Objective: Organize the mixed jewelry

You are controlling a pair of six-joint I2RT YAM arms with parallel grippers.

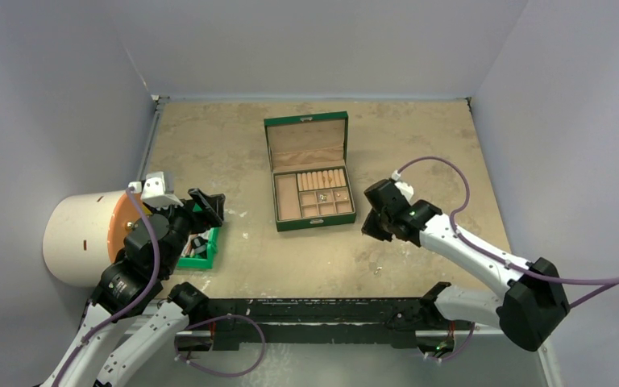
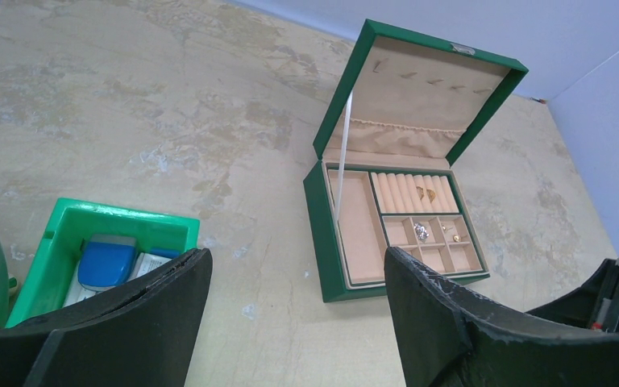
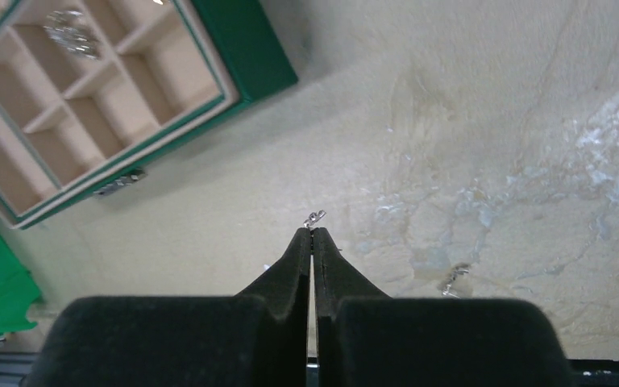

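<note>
1. While gold pieces (image 2: pixel 425 193) rest on the cushion rolls (image 2: pixel 399 192) of the green box (image 1: pixel 310 173) and a silver cluster (image 2: pixel 421 232) lies in one small compartment, the sorting looks only partly done.
2. The right end effector (image 3: pixel 313 234) is closed tight and pinches a tiny silver piece (image 3: pixel 315 218) at its tips, above bare tabletop (image 1: pixel 209 145) between the box and the near edge.
3. Another silver bit (image 3: pixel 454 278) lies loose towards the near edge, not yet collected.
4. The left end effector (image 2: pixel 297 274) gapes wide and holds nothing, beside the green bin (image 2: pixel 64 242) near the left edge.
</note>
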